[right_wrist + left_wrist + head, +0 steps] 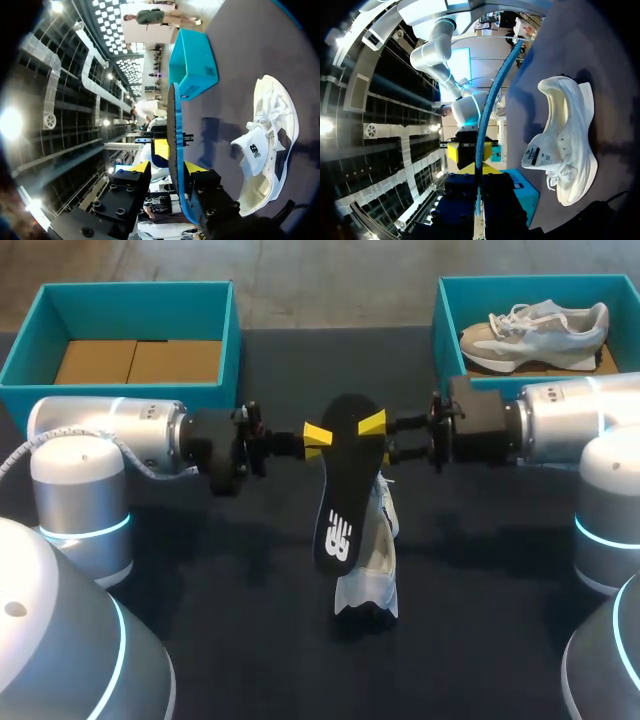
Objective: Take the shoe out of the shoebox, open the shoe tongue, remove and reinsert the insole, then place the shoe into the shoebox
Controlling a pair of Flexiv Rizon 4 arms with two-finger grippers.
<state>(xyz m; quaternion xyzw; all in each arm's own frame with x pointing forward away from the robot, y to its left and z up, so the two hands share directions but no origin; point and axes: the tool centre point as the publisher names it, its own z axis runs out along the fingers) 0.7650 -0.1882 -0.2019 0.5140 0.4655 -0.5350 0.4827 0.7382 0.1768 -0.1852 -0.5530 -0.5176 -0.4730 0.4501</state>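
A black insole is held upright above the middle of the table. My left gripper is shut on its upper left edge; in the left wrist view the insole runs edge-on out of that gripper. My right gripper faces it from the right. Its fingers straddle the insole, and a gap shows on one side, so this gripper is open. The white shoe lies on the table below the insole, also seen as the shoe and the shoe.
A teal shoebox with brown cardboard inside stands at the back left. Another teal shoebox at the back right holds a second grey-white shoe. Both arms span the table's middle.
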